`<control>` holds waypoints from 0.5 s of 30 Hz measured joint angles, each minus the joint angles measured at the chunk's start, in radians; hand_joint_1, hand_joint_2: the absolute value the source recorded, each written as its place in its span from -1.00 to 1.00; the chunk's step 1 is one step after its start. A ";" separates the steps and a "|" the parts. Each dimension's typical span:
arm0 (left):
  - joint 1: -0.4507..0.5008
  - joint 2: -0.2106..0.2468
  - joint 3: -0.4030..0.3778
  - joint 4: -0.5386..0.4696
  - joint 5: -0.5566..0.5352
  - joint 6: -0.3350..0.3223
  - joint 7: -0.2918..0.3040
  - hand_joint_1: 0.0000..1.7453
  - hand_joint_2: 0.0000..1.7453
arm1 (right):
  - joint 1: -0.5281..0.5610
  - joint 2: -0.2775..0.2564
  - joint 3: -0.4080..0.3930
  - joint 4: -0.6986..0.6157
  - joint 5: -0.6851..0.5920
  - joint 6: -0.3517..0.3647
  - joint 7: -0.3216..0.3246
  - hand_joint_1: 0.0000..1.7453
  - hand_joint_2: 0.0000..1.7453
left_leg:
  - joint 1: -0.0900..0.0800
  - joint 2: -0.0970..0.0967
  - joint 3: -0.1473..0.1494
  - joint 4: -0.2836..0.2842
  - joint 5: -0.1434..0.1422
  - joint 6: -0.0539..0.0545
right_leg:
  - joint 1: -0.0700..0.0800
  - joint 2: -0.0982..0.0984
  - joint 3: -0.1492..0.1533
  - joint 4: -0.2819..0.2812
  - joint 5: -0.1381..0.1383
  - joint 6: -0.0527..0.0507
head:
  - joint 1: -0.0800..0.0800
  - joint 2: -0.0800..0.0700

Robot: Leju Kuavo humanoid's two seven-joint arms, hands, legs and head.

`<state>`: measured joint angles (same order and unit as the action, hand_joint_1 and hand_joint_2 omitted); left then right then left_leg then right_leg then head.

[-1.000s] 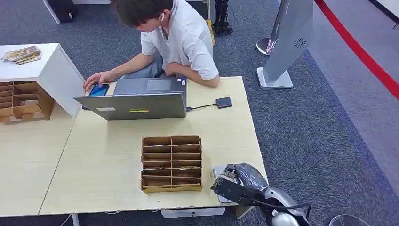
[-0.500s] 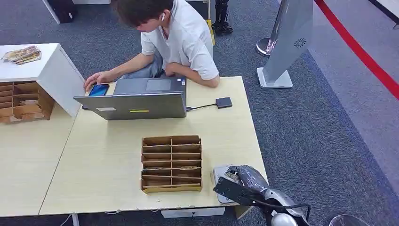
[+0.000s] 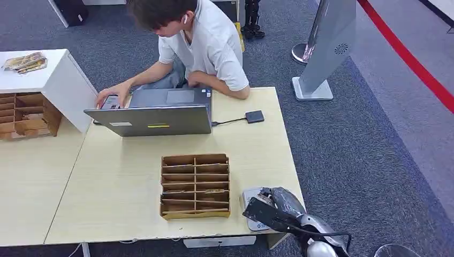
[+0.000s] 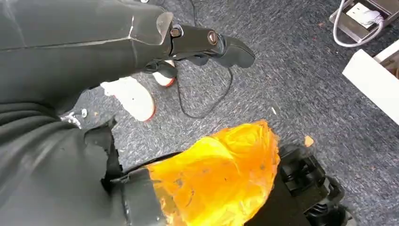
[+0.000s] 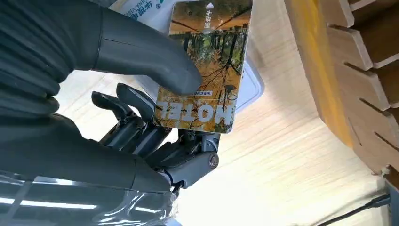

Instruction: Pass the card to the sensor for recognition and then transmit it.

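The card (image 5: 207, 70), printed with an autumn forest and the word HOTEL, is pinched in my right hand (image 3: 275, 206) between the thumb (image 5: 141, 52) and the darker fingers (image 5: 136, 122). It hovers flat just over the white sensor pad (image 5: 251, 87), which lies at the table's front right corner (image 3: 247, 197), right of the wooden card organizer (image 3: 195, 186). Whether the card touches the pad cannot be told. My left hand (image 4: 207, 42) hangs over the carpet and holds nothing, its fingers stretched out.
A person (image 3: 201, 43) sits behind an open laptop (image 3: 155, 120) at the table's far side, one hand on a phone. A small black device (image 3: 255, 116) is cabled to the laptop. A white cabinet (image 3: 59, 80) and second organizer (image 3: 24, 115) stand left.
My right hand with the card has slid slightly toward the table's front right corner, uncovering more of the sensor pad. The person's hand has closed over the phone.
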<state>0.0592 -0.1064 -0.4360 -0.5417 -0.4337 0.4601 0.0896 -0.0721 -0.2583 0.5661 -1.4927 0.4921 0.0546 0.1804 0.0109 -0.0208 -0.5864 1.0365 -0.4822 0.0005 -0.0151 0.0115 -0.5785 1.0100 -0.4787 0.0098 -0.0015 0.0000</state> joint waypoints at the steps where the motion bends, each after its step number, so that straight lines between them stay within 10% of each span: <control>1: 0.000 0.000 -0.001 0.000 0.000 0.000 0.000 -1.00 -1.00 | 0.000 0.002 -0.002 0.003 0.000 -0.002 0.001 1.00 1.00 | 0.000 0.000 0.000 0.000 0.000 0.000 | 0.000 0.000 0.000 0.000 0.000 0.000 | 0.000 0.000; 15: -0.008 0.003 -0.018 0.000 0.003 -0.002 0.009 -1.00 -1.00 | -0.004 0.030 -0.024 0.033 0.024 -0.010 0.028 1.00 1.00 | 0.000 0.000 0.000 0.000 0.000 0.000 | 0.000 0.000 0.000 0.000 0.000 0.000 | 0.000 0.000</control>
<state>0.0514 -0.1034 -0.4540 -0.5417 -0.4307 0.4578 0.0988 -0.0765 -0.2281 0.5421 -1.4595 0.5157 0.0450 0.2083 0.0109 -0.0208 -0.5865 1.0365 -0.4822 0.0005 -0.0151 0.0114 -0.5785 1.0100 -0.4787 0.0098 -0.0015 0.0000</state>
